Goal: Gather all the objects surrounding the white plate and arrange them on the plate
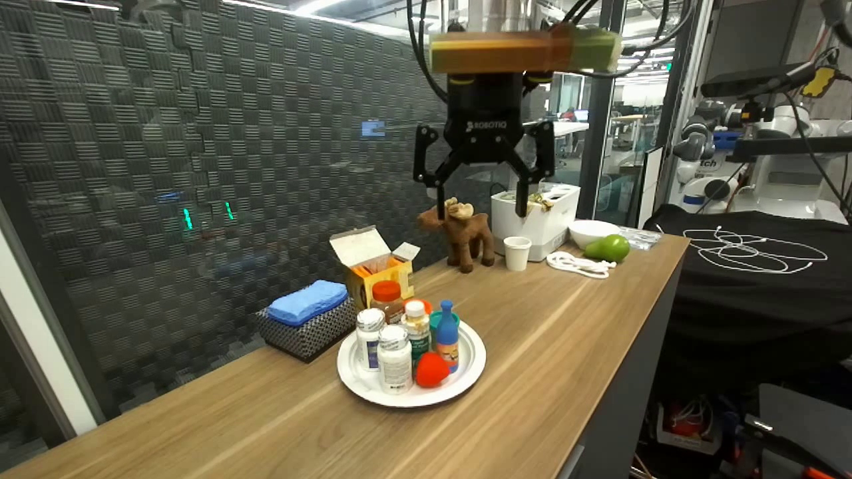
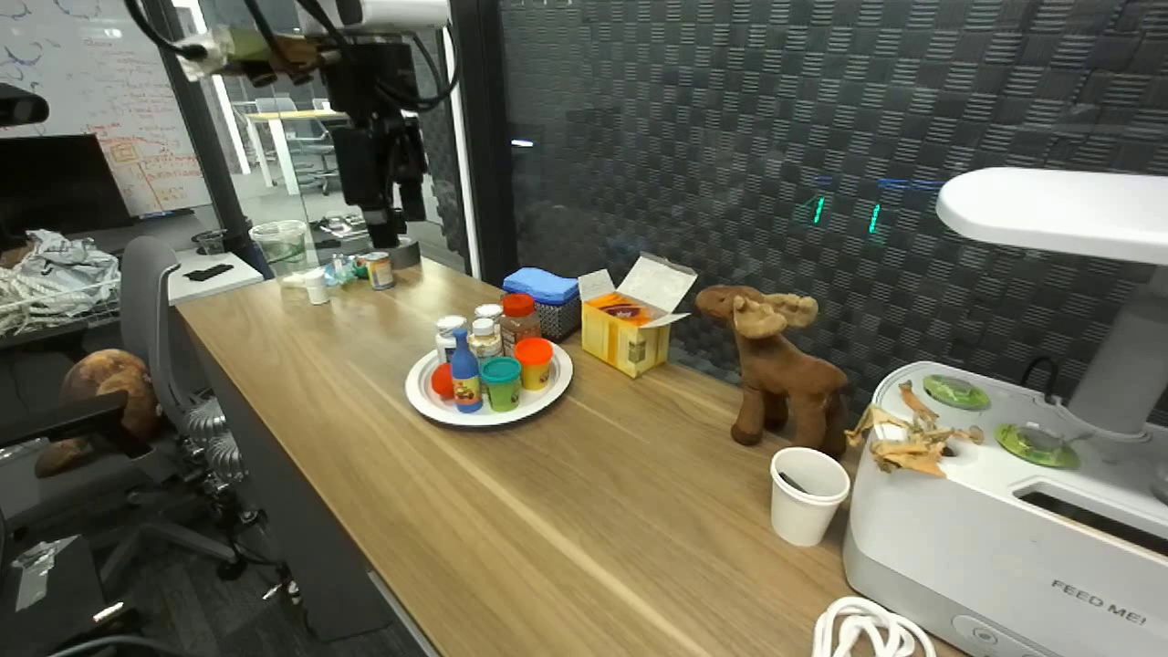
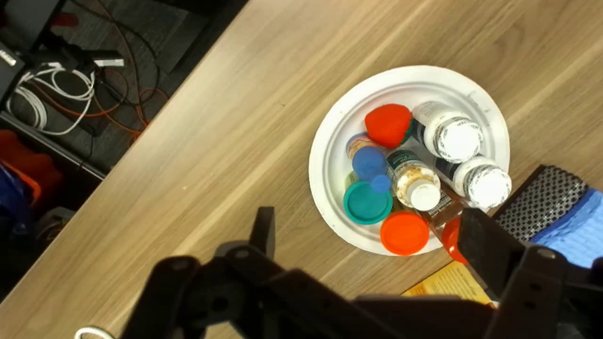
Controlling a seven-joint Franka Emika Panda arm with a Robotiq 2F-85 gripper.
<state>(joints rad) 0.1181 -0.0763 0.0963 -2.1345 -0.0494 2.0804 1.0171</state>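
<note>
The white plate lies flat on the wooden counter with the objects crowded upright on it. They include two white bottles with silvery caps, a white-capped bottle with a green label, and a brown bottle with an orange cap. A blue bottle, a teal-lidded jar, an orange-lidded jar and a red fruit-like piece share the plate. High above the counter hangs my gripper, open, nothing between its fingers. In the wrist view one finger covers part of the brown bottle's cap.
An open yellow carton and a dark textured box topped by a blue cloth stand close behind the plate. Farther along are a brown moose figure, a paper cup, a white planter, a bowl and a white cord.
</note>
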